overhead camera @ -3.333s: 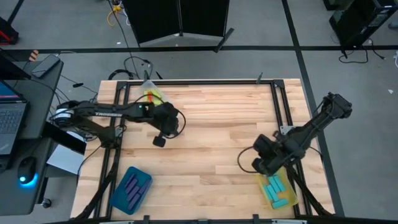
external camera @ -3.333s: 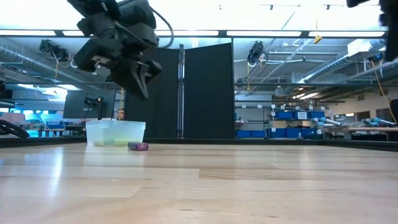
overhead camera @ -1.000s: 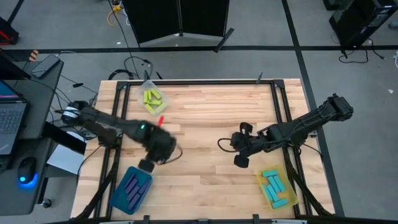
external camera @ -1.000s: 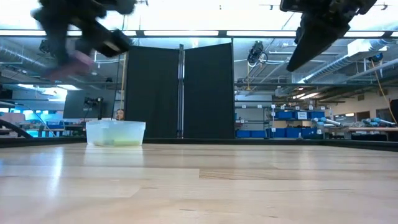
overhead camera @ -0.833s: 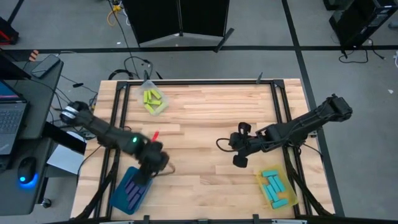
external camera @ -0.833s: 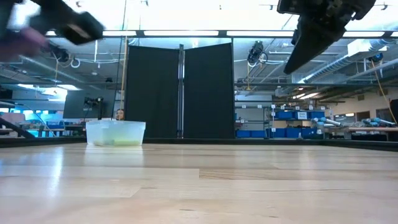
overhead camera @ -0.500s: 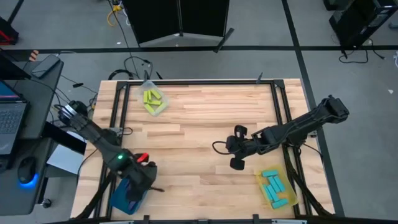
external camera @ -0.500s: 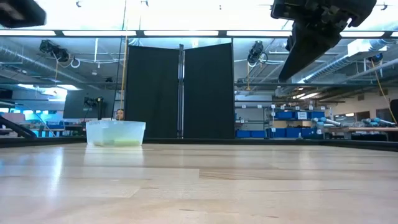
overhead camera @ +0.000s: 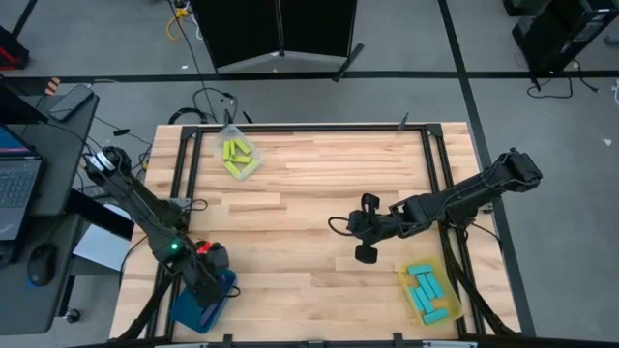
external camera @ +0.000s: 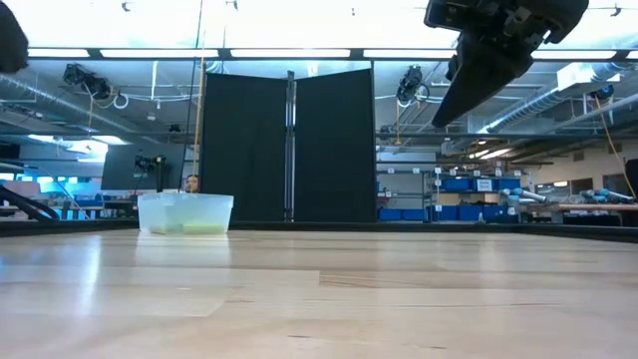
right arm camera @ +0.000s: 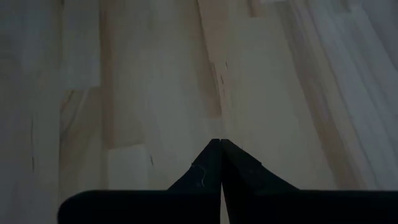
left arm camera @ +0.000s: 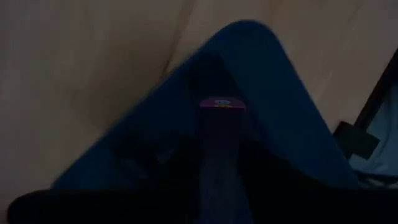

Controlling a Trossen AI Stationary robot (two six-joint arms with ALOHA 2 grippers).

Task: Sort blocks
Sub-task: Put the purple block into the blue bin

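My left gripper [overhead camera: 211, 280] is at the table's near left corner, over the blue tray [overhead camera: 229, 287], shut on a purple block [left arm camera: 219, 134]. The gripper hides what lies in that tray. Yellow-green blocks [overhead camera: 238, 153] lie in a clear tray [overhead camera: 247, 166] at the far left. Cyan blocks [overhead camera: 427, 290] lie in a yellow tray [overhead camera: 447, 311] at the near right. My right gripper [overhead camera: 366, 253] hangs shut above the bare wood right of the table's middle, holding nothing, as its wrist view [right arm camera: 221, 144] shows. My left gripper has the purple block between its two fingers, lying along them. The block's free end [left arm camera: 222, 104] sticks out ahead of the fingers, which point steeply down over the blue tray's inside [left arm camera: 267, 74]. Whether that end touches the tray I cannot tell.
A black frame rail [overhead camera: 184, 184] runs along the table's left side and another [overhead camera: 437, 174] along its right. The wood [overhead camera: 309, 193] between the trays is bare. In the low view, the clear tray [external camera: 185, 212] stands at the far left, with my right arm [external camera: 483, 55] high above the table.
My left gripper has swept from the table's left middle toward the near left corner and come down over the blue tray. It rolled about its own axis on the way and picked up the purple block.
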